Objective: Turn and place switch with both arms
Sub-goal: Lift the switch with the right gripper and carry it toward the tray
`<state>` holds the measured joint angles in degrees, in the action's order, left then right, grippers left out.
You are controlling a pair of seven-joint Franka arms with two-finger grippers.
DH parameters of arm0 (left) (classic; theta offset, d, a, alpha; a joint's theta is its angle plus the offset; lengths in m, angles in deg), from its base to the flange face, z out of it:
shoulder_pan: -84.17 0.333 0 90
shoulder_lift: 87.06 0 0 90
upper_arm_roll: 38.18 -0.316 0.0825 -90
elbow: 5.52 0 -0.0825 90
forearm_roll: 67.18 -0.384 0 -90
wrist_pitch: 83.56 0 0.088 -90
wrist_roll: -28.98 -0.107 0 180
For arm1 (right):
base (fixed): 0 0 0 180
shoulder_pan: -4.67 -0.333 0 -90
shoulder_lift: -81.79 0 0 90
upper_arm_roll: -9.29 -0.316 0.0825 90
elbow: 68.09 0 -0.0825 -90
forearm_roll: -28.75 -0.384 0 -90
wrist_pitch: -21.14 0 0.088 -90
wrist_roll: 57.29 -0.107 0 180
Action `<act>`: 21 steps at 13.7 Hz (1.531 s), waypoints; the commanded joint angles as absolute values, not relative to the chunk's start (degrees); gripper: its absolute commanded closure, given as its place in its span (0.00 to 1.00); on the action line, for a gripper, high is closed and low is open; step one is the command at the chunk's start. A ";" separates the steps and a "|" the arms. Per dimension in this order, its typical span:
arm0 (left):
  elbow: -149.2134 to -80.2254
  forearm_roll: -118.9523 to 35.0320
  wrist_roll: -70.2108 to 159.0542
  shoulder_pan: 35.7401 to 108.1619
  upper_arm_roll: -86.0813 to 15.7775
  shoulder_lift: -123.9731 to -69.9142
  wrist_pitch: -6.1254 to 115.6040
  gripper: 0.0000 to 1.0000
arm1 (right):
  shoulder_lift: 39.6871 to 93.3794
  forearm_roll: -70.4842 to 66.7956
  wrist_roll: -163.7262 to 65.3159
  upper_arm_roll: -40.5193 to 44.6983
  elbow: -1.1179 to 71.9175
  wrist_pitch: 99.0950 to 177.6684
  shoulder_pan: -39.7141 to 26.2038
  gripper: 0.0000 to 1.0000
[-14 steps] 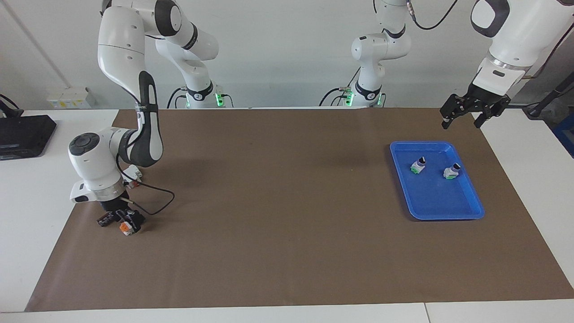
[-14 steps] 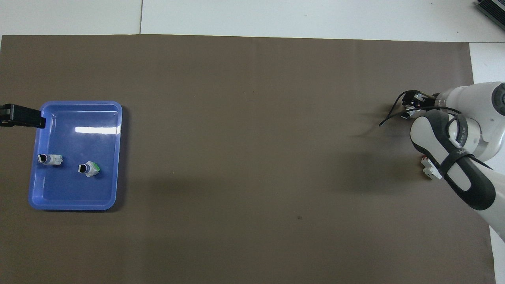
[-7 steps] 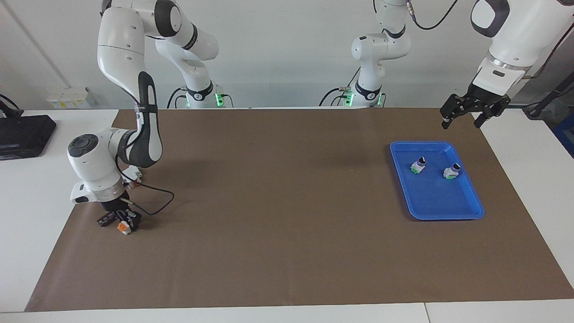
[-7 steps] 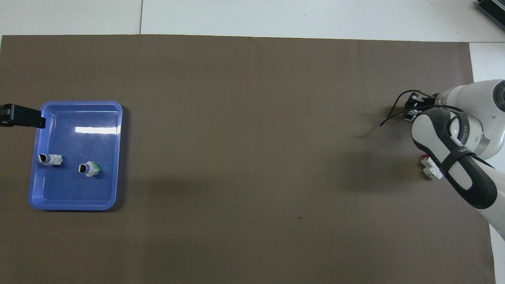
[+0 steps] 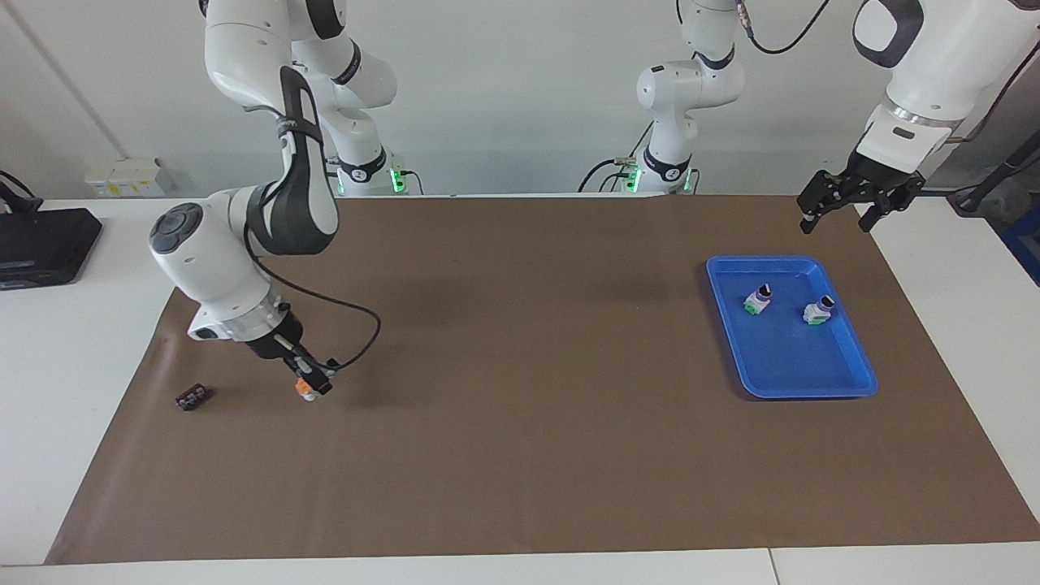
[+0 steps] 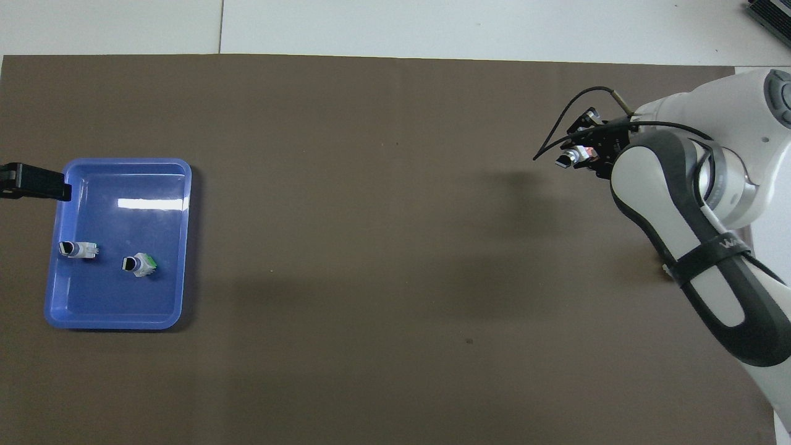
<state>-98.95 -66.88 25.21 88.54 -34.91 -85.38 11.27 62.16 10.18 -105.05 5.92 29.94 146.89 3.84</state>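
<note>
My right gripper (image 5: 311, 380) is shut on the switch (image 5: 304, 389), a small white block whose orange end points down. It holds the switch a little above the brown mat at the right arm's end of the table. In the overhead view the switch (image 6: 575, 156) sticks out of the right gripper (image 6: 587, 154), black knob toward the table's middle. My left gripper (image 5: 845, 208) is open and empty, up in the air over the mat by the blue tray's corner. Only its tip (image 6: 34, 182) shows in the overhead view.
The blue tray (image 5: 845, 382) at the left arm's end holds two white switches with green ends (image 5: 757, 301) (image 5: 817, 311). A small black part (image 5: 192, 397) lies on the mat near the right gripper. A black box (image 5: 41, 244) sits off the mat.
My right gripper has risen from the mat with the switch and moved toward the table's middle, leaving the small black part behind. The left arm has not moved.
</note>
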 commanded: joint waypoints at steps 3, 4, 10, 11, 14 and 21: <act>-100.79 -66.31 25.64 89.18 -34.66 -83.72 11.54 0.00 | 61.93 -0.76 -129.34 -1.86 26.14 147.08 0.46 1.00; -100.79 -66.31 25.55 89.18 -34.66 -83.72 11.54 0.00 | 61.92 -5.75 -130.06 -2.39 25.43 147.34 -1.03 1.00; -100.79 -66.31 25.64 89.18 -34.66 -83.72 11.54 0.00 | 61.57 -21.00 -134.98 -2.31 25.60 165.78 -17.45 1.00; -100.71 -66.31 25.29 89.09 -34.58 -83.72 11.54 0.00 | 61.48 -21.17 -135.16 -2.40 25.60 167.54 -19.39 1.00; -100.79 -66.31 25.46 88.21 -34.31 -83.72 11.45 0.00 | 61.48 -21.53 -137.79 -2.31 25.51 170.37 -22.48 1.00; -102.46 -66.22 26.43 88.12 -33.96 -82.93 11.98 0.00 | 61.48 0.57 -156.92 -1.96 25.25 169.58 -24.86 1.00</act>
<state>-99.30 -66.86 25.31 88.31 -34.09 -85.27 11.27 62.07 -6.57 -150.65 -2.31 26.35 169.66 -23.73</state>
